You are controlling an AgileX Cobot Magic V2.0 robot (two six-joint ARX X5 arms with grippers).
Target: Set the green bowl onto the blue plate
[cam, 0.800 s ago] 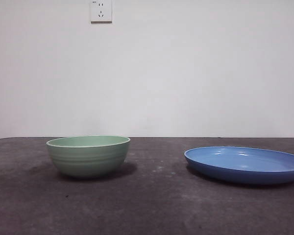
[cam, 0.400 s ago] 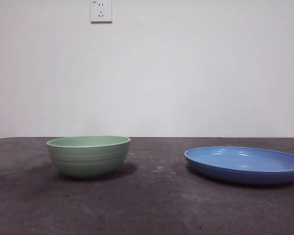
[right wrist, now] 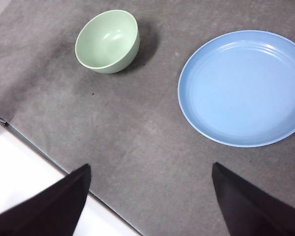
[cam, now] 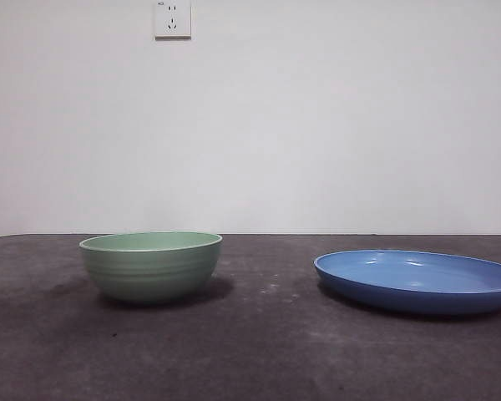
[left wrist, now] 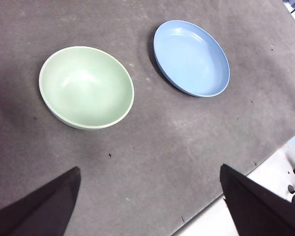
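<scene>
Hands (left wrist: 150, 206) (right wrist: 147, 201) hover wide open, empty, above bowl (cam: 150, 266) and plate (cam: 417, 281)

1. The green bowl (cam: 150, 266): pale mint, faintly ridged side, lighter rim; upright, empty, resting on the bench.
2. The blue plate (cam: 417, 281): glossy, wide, shallow, raised rim; flat on the bench, empty, well apart from the bowl.

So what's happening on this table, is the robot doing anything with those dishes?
Nothing is being handled yet. The green bowl sits upright on the dark table, apart from the blue plate, and both are empty. The left gripper and right gripper hang above the table, open and holding nothing.
</scene>
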